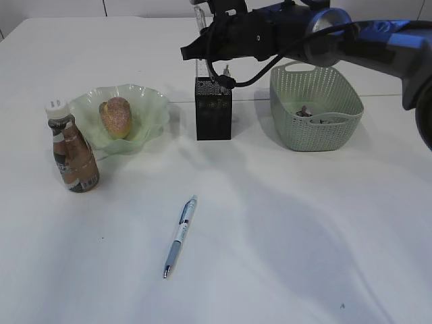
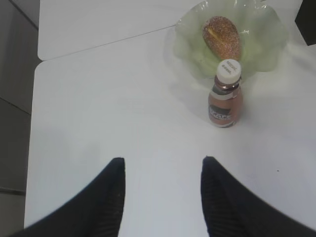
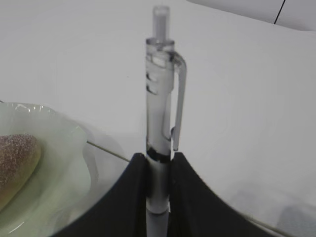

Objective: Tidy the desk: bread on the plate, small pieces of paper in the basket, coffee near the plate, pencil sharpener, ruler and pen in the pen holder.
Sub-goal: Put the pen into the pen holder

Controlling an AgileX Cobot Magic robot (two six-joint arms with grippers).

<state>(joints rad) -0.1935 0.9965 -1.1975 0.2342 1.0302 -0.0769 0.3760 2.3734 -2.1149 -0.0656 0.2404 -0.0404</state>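
Clear plastic pen [image 3: 160, 113] with a clip and push button, pinched upright between the right gripper [image 3: 158, 170] jaws, up above the black mesh pen holder [image 1: 213, 108]. Second pen [image 1: 180, 236], blue and white, lying on the white desk [image 1: 304, 236] out front. Sugary bread [image 1: 115, 117] sitting in the green plate [image 1: 152, 111], coffee [image 1: 71, 150] just beside. Left gripper [image 2: 163, 173] jaws spread, holding nothing.

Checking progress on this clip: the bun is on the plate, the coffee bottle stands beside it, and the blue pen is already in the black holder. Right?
Not quite. The blue pen still lies on the table, in front of the black holder, as the exterior view shows. The bun is on the plate and the coffee bottle stands beside it.
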